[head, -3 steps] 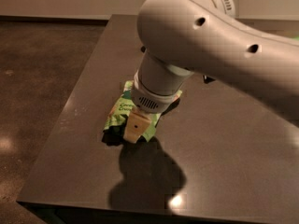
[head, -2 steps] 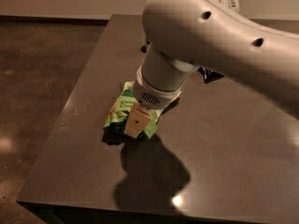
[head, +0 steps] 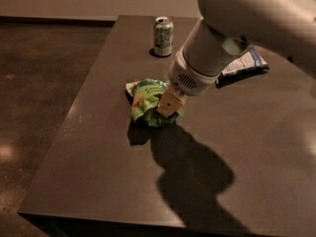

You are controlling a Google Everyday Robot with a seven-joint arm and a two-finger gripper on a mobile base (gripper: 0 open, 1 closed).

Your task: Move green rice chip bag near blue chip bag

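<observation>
Camera view: the tool point(head: 167, 104) pinches the crumpled green bag point(head: 145, 98) at mid-counter point(head: 98, 172), well apart from the blue bag point(head: 247, 63) half hidden behind the arm point(head: 256, 14). Glossy film may slip from that small bite; the bulky arm could shove the blue bag.

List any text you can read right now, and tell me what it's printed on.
Nothing can be quoted as it reads.
On the green rice chip bag: white lettering on the darker label, too blurred to read.
On the blue chip bag: print on the white panel, too small to read.
On the drink can: markings, not legible.
On the tool, down at the green bag's right side: no lettering visible.
</observation>
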